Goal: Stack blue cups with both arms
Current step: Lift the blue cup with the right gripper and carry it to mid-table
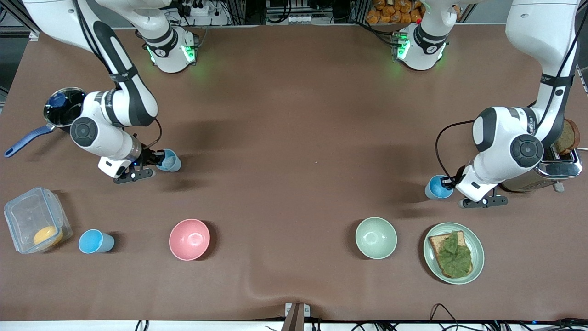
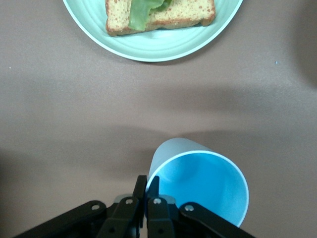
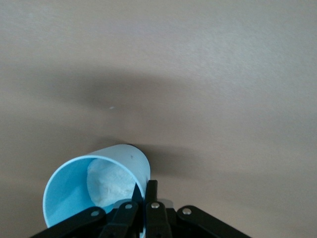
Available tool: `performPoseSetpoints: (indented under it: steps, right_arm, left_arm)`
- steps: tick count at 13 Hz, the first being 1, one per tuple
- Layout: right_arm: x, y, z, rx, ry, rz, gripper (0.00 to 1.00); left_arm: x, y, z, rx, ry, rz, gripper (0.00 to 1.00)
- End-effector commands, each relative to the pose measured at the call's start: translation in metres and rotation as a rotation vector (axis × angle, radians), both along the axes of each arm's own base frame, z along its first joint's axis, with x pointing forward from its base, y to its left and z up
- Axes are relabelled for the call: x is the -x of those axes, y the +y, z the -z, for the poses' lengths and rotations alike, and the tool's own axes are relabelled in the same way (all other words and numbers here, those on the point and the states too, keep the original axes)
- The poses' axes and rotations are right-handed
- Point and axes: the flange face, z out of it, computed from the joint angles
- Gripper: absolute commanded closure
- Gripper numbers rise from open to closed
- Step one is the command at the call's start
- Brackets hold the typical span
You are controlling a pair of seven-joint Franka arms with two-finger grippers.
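1. The left gripper (image 1: 446,183) is pinching the rim of a blue cup (image 1: 437,188) beside the sandwich plate (image 1: 477,257).
2. The right gripper (image 1: 155,159) is clamping a second cup (image 1: 170,161).
3. A third cup (image 1: 94,242) is sitting untouched beside the container (image 1: 27,216), so nothing's stacked yet.

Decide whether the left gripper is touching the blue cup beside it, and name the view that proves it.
Touching. The left wrist view shows the left gripper pinching the rim of the blue cup, one finger inside the wall and one outside.

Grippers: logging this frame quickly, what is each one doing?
Left gripper: shut on the rim of a blue cup.
Right gripper: shut on the rim of another blue cup.
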Motion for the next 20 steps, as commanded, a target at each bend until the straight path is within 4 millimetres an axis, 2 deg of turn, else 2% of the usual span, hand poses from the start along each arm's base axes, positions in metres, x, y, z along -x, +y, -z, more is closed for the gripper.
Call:
performPoseSetpoints:
  steps: [1, 3, 5, 6, 7, 10, 11, 14, 16, 18, 20]
  right_arm:
    - [-0.013, 0.030, -0.027, -0.032, 0.024, -0.020, 1.00]
    - [-0.023, 0.046, -0.044, -0.062, 0.020, -0.020, 1.00]
    - [-0.035, 0.078, -0.074, -0.069, -0.003, -0.067, 1.00]
    - [-0.039, 0.101, -0.087, -0.073, -0.014, -0.067, 1.00]
    - [-0.036, 0.132, -0.094, -0.067, -0.026, -0.039, 1.00]
    - [-0.018, 0.228, -0.107, -0.069, -0.070, 0.041, 1.00]
    - [-0.011, 0.259, -0.100, -0.074, -0.085, 0.074, 1.00]
    - [0.003, 0.341, -0.063, -0.096, -0.103, 0.199, 1.00]
    - [0.016, 0.398, -0.051, -0.100, -0.093, 0.292, 1.00]
    - [0.026, 0.428, -0.039, -0.094, -0.088, 0.334, 1.00]
    - [0.037, 0.443, -0.020, -0.101, -0.095, 0.346, 1.00]
  left_arm:
    - [-0.002, 0.001, -0.005, -0.009, 0.005, -0.012, 1.00]
    - [-0.002, -0.002, -0.005, -0.009, 0.005, -0.007, 1.00]
    - [-0.002, 0.004, -0.004, -0.009, 0.007, -0.006, 1.00]
    - [-0.002, 0.005, -0.004, -0.010, 0.007, -0.003, 1.00]
    - [-0.002, 0.005, -0.004, -0.010, 0.007, -0.005, 1.00]
    - [-0.002, 0.006, -0.003, -0.015, 0.008, 0.000, 1.00]
    - [-0.002, 0.006, -0.003, -0.015, 0.008, 0.000, 1.00]
    - [-0.002, 0.007, -0.003, -0.014, 0.008, 0.000, 1.00]
    - [-0.002, 0.006, -0.001, -0.014, 0.012, 0.000, 1.00]
    - [-0.004, 0.000, -0.005, -0.014, 0.003, 0.004, 1.00]
    - [-0.004, -0.006, -0.008, -0.014, 0.013, 0.003, 1.00]
